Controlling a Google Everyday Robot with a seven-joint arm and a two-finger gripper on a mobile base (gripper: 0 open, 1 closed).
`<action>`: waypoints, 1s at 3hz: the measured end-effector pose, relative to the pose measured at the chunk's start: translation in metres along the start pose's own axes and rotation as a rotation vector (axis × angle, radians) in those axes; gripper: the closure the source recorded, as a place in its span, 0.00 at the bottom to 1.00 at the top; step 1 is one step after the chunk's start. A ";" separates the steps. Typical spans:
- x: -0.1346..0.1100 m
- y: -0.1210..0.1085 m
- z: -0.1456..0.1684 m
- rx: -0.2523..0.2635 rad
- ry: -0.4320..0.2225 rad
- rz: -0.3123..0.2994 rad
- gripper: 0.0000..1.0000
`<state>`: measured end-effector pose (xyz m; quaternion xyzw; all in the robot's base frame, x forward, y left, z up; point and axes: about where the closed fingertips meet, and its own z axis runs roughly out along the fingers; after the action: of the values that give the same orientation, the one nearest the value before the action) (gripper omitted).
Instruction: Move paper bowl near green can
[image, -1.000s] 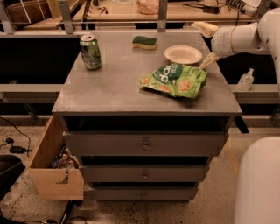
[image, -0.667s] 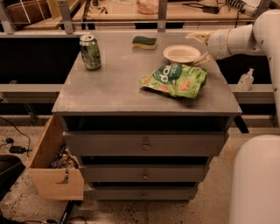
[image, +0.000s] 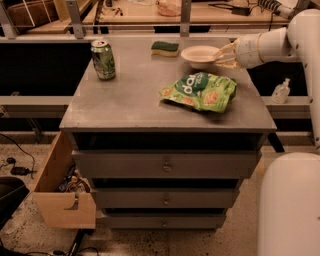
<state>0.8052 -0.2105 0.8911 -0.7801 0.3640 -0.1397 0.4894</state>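
Observation:
The paper bowl is off-white and sits at the back right of the grey cabinet top, seemingly raised a little off it. My gripper reaches in from the right on the white arm, and its pale fingers close on the bowl's right rim. The green can stands upright at the back left of the top, well apart from the bowl.
A green snack bag lies just in front of the bowl. A green-and-yellow sponge lies left of the bowl at the back edge. A cardboard box stands open at lower left. My white base fills the lower right.
The gripper has moved left onto the bowl's right rim and taken hold of it. The bowl has shifted a little up and to the left. The can and bag have not moved.

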 end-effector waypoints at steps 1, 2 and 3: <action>-0.001 -0.001 -0.002 -0.006 0.000 -0.003 1.00; -0.001 -0.001 -0.002 -0.006 0.000 -0.003 1.00; -0.003 -0.005 -0.001 -0.017 0.008 -0.009 1.00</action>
<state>0.8049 -0.2081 0.8966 -0.7852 0.3638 -0.1420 0.4806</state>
